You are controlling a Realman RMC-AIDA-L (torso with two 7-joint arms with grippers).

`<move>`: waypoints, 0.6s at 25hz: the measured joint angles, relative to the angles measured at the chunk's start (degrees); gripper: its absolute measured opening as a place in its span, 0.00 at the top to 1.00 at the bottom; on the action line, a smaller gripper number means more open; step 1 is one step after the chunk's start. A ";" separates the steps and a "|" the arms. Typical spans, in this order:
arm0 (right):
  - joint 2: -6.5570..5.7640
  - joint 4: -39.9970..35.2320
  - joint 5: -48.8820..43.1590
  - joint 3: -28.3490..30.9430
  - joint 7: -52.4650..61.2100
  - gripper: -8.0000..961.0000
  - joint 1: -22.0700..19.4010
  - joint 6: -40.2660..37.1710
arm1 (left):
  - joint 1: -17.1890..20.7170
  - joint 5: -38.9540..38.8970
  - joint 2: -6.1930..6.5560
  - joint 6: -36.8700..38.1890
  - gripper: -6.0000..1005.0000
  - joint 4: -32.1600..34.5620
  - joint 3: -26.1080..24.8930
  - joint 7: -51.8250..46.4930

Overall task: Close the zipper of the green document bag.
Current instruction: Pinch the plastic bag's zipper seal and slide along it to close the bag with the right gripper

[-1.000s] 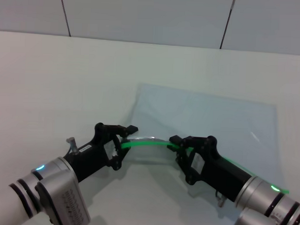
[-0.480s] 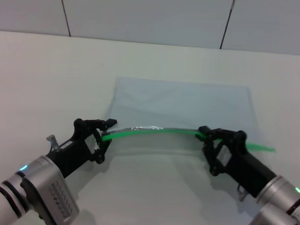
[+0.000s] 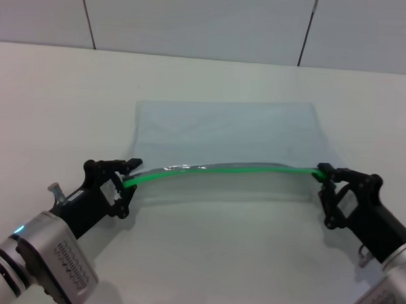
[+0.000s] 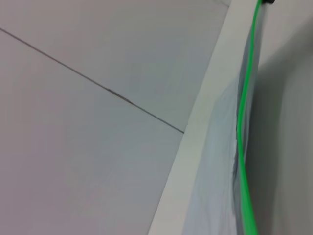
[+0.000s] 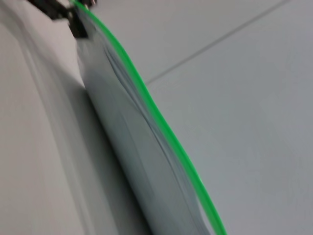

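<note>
Two claws are at work: the left claw (image 3: 127,173) pinches the near-left end of the zipper (image 3: 222,170), the right claw (image 3: 327,178) grips its far-right end, probably at the slider, though that tab is too small to pick out. Pulling apart keeps the one green strip taut so it can run shut. Beyond it, one clear document bag (image 3: 227,136) lies flat on the pale worktop (image 3: 205,79), near edge lifted.

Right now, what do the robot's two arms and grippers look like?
Both arms end in silver-grey metal cylinders leading to matte black wrists. The left gripper and right gripper are black open-frame linkage fingers. The left cylinder has black rings, a small cyan light and a perforated grille. A small metal fitting sticks out beside each wrist.
</note>
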 joint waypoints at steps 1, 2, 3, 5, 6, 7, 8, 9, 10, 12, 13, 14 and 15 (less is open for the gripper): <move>0.00 -0.14 0.00 0.66 0.00 0.91 -0.26 -0.01 | 0.00 -0.05 0.01 0.00 0.94 0.00 0.00 0.03; 0.00 -0.32 0.00 1.30 0.00 0.91 -0.57 -0.04 | 0.00 -0.08 0.01 0.00 0.94 0.00 0.00 0.05; 0.01 -0.58 0.00 1.77 -0.01 0.91 -0.79 -0.19 | 0.02 -0.13 0.04 0.01 0.94 0.00 -0.01 0.06; 0.00 -1.16 0.00 2.55 0.00 0.91 -1.09 -0.67 | 0.07 -0.40 0.08 0.04 0.94 0.00 -0.05 0.11; 0.00 -1.40 0.01 2.89 0.02 0.91 -1.21 -0.92 | 0.07 -0.62 0.10 0.04 0.94 -0.01 -0.09 0.16; 0.02 -1.54 0.00 3.07 0.11 0.91 -1.34 -1.12 | 0.08 -0.69 0.11 0.05 0.94 -0.04 -0.08 0.23; 0.01 -1.64 0.00 3.40 0.21 0.91 -1.50 -1.27 | 0.07 -0.75 0.11 0.08 0.94 -0.08 -0.08 0.31; 0.00 -1.70 0.05 3.73 0.30 0.91 -1.64 -1.35 | 0.08 -0.80 0.12 0.07 0.94 -0.16 -0.10 0.34; 0.00 -1.73 0.09 3.98 0.33 0.91 -1.70 -1.35 | 0.08 -0.82 0.13 0.08 0.94 -0.17 -0.10 0.37; 0.00 -1.96 0.11 4.43 0.38 0.91 -1.76 -1.36 | 0.07 -0.82 0.13 0.18 0.94 -0.29 -0.30 0.40; 0.00 -2.10 0.11 4.52 0.41 0.91 -1.77 -1.36 | 0.06 -0.83 0.11 0.36 0.94 -0.46 -0.56 0.41; 0.01 -2.21 0.11 4.55 0.42 0.92 -1.76 -1.36 | 0.05 -0.83 0.09 0.51 0.94 -0.57 -0.81 0.42; 0.02 -2.25 0.11 4.55 0.43 0.92 -1.69 -1.36 | 0.03 -0.84 0.06 0.91 0.94 -0.67 -1.12 0.42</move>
